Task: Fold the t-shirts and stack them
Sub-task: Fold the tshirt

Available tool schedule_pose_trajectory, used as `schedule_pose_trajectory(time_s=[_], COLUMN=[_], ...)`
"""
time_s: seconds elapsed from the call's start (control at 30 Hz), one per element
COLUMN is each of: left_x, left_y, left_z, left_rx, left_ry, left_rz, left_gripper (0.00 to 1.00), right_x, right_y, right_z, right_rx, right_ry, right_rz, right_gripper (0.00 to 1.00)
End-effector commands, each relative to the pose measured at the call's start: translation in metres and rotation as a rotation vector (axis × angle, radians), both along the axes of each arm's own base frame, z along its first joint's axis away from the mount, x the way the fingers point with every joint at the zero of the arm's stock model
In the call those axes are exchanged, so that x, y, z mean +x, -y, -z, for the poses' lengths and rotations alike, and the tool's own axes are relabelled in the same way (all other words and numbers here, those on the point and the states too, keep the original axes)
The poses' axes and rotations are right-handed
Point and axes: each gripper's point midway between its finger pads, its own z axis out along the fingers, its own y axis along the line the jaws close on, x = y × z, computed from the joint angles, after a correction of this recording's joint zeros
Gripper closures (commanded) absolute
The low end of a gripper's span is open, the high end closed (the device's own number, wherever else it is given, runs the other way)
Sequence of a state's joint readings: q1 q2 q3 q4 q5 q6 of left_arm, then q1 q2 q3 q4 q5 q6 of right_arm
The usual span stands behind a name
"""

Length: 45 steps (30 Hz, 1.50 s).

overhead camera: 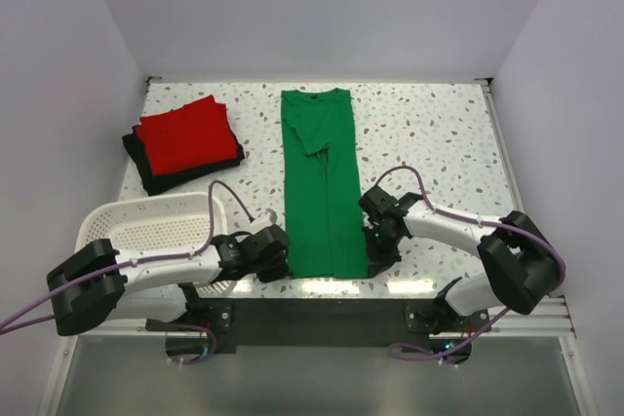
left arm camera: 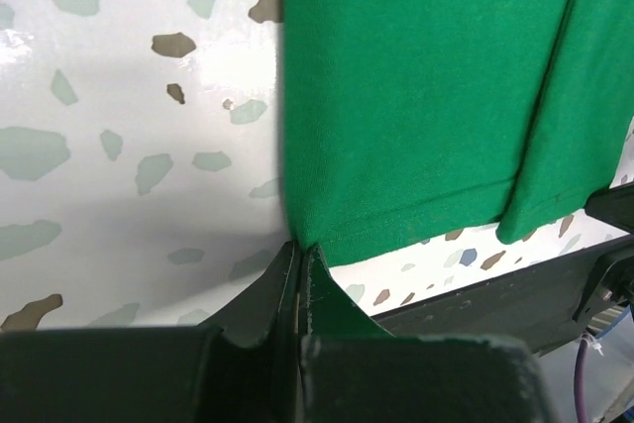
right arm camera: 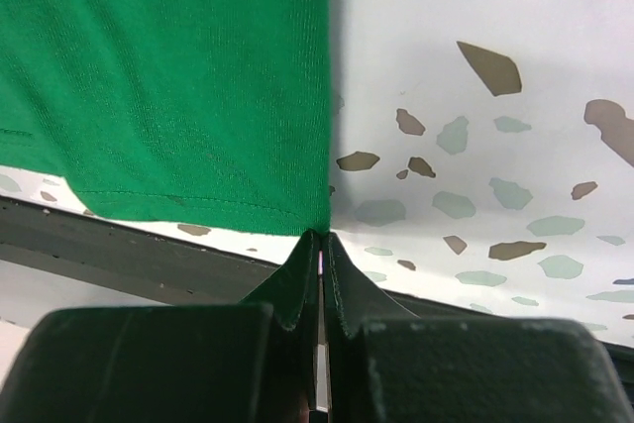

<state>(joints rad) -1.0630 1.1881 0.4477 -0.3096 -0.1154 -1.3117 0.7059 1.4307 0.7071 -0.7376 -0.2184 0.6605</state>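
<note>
The green t-shirt point(overhead camera: 322, 182) lies on the desk point(overhead camera: 439, 133) as a long narrow strip, sides turned in, collar at the far end and hem at the near edge. Both arms are at that hem. The left jaws are pinched tight on its left corner, with green cloth showing between them in the left wrist view, and the right jaws are closed thin on its right corner.

The step in hand looks like the crosswise fold — hem up to collar. To do it well, lift both corners together and level, only high enough for the cloth to clear itself. Carry them straight along the strip so the turned-in sides do not spill open, and lay the hem square before letting go.

Left of the green shirt's collar end, the red t-shirt point(overhead camera: 185, 133) sits folded on the black t-shirt point(overhead camera: 161, 180) — the stack it should join.
</note>
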Motion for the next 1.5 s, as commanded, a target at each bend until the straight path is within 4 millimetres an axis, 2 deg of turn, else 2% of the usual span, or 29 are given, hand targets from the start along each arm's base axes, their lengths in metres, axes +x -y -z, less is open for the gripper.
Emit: schedule_pose_trajectory(time_s=[0.0,0.43,0.67,0.83,1.1,1.27,1.4,1.47], left_x=[-0.009,-0.009,-0.016,-0.011,0.013,0.025,0.041,0.055], left_y=[-0.024,-0.018,-0.020,-0.008,0.004,0.006,0.009,0.008], left_z=[0.015,0.006,0.007,-0.012,-0.058,-0.069,-0.079,-0.084], left_rx=[0.087,0.055,0.077,0.060,-0.017,0.005,0.023,0.016], left_ry=[-0.025,0.002,-0.007,0.036,0.163,0.229,0.270,0.294], left_rz=[-0.026,0.010,0.032,0.051,-0.008,0.008,0.013,0.012], left_gripper=[1.00,1.00,1.00,1.00,1.00,1.00,1.00,1.00], right_x=[-0.001,0.001,-0.013,-0.009,0.012,0.039,0.059,0.068], right_y=[0.003,-0.003,0.001,0.001,-0.001,-0.012,-0.020,-0.024], right_z=[-0.004,-0.009,-0.006,-0.018,-0.058,-0.082,-0.090,-0.092], right_rx=[-0.015,0.020,0.036,0.042,0.040,0.051,0.039,0.026], right_ry=[0.012,0.019,-0.016,0.015,0.126,0.208,0.250,0.263], right_rz=[0.013,0.029,0.052,0.070,0.112,0.135,0.138,0.134], right_gripper=[1.00,1.00,1.00,1.00,1.00,1.00,1.00,1.00])
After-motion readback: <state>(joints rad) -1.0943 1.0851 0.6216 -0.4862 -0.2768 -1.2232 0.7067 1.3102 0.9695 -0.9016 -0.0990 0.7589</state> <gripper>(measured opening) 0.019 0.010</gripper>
